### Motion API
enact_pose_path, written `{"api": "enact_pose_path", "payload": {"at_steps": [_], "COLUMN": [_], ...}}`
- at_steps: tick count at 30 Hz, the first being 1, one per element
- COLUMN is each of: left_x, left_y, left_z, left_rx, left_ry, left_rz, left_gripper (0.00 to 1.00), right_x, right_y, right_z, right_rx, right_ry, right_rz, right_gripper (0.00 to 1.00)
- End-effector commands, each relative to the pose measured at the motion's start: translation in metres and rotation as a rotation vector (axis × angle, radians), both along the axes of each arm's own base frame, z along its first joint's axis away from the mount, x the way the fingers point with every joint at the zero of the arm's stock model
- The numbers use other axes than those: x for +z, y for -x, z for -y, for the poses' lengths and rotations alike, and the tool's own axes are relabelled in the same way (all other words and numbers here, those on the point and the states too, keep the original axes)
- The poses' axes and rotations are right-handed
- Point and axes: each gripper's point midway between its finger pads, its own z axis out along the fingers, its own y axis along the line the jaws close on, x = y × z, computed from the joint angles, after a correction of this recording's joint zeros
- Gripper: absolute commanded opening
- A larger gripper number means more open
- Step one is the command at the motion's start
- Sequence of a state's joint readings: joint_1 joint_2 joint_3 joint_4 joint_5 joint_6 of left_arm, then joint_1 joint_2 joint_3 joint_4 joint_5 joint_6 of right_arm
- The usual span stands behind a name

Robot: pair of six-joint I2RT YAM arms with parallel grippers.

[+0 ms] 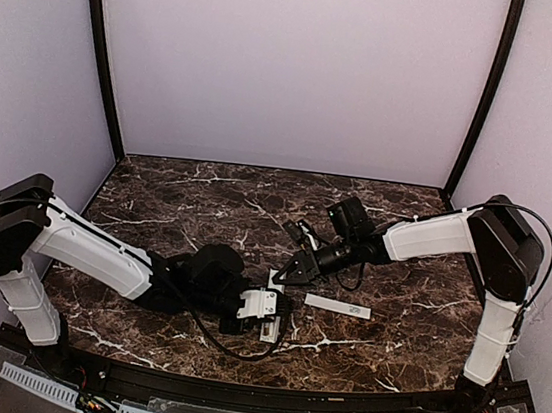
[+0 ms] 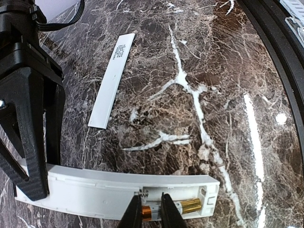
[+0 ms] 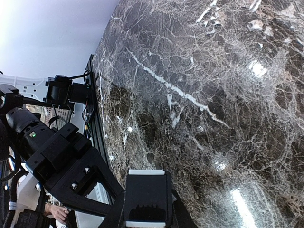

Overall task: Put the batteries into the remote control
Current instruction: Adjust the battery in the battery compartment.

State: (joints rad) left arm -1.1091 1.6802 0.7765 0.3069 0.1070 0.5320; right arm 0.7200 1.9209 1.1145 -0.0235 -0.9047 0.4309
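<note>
The white remote control [image 2: 95, 192] lies back up in the left wrist view, its battery bay open. One gold and dark battery [image 2: 190, 206] lies in the bay; any other battery is out of view. My left gripper [image 2: 151, 202] stands over that battery. Its jaws are nearly closed and the fingertips [image 2: 167, 204] rest on the battery. My right gripper [image 1: 283, 276] is shut on the remote's other end. Its black fingers [image 2: 31, 156] clamp the remote there. The remote's dark end [image 3: 147, 197] shows between the right jaws. In the top view the remote [image 1: 269, 333] lies under both grippers.
The thin white cover strip with grey print [image 2: 112, 78] lies on the marble beyond the remote, and right of the grippers in the top view [image 1: 337, 306]. The black front rail [image 2: 280, 71] borders the table. Purple walls enclose three sides.
</note>
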Motion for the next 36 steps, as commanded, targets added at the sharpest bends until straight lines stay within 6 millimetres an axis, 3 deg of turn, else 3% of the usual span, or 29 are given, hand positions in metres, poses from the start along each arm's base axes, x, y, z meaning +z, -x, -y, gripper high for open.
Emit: {"api": "enact_pose_path", "payload": {"at_steps": [1, 5, 8, 21, 25, 26, 27, 31, 36], "left_x": [-0.054, -0.065, -0.061, 0.047, 0.087, 0.084, 0.098, 0.085, 0.057], "left_y": [0.017, 0.017, 0.012, -0.014, -0.018, -0.018, -0.022, -0.018, -0.009], "left_z": [-0.032, -0.038, -0.039, 0.001, -0.007, -0.015, -0.021, -0.046, -0.058], "left_rx": [-0.013, -0.012, 0.018, 0.122, 0.202, 0.241, 0.305, 0.467, 0.575], "left_ry": [-0.187, -0.239, -0.226, 0.117, 0.259, 0.275, 0.341, 0.43, 0.51], "left_rz": [-0.071, -0.072, -0.053, 0.024, 0.03, 0.007, -0.008, -0.186, -0.399], "left_gripper": [0.14, 0.13, 0.15, 0.47, 0.58, 0.64, 0.71, 0.79, 0.76], "right_x": [0.009, 0.009, 0.007, 0.002, 0.002, 0.002, 0.001, 0.005, 0.01], "right_y": [0.0, 0.001, 0.001, 0.0, -0.002, -0.002, -0.002, -0.002, -0.003], "right_z": [-0.008, -0.007, -0.007, -0.006, -0.005, -0.005, -0.005, -0.006, -0.006], "right_rx": [0.026, 0.028, 0.027, 0.014, 0.01, 0.008, 0.007, 0.004, -0.004], "right_ry": [-0.04, -0.04, -0.037, -0.019, -0.017, -0.017, -0.015, -0.033, -0.06], "right_rz": [0.024, 0.022, 0.021, 0.026, 0.033, 0.034, 0.035, 0.047, 0.064], "right_gripper": [0.0, 0.0, 0.0, 0.0, 0.0, 0.0, 0.0, 0.0, 0.0]}}
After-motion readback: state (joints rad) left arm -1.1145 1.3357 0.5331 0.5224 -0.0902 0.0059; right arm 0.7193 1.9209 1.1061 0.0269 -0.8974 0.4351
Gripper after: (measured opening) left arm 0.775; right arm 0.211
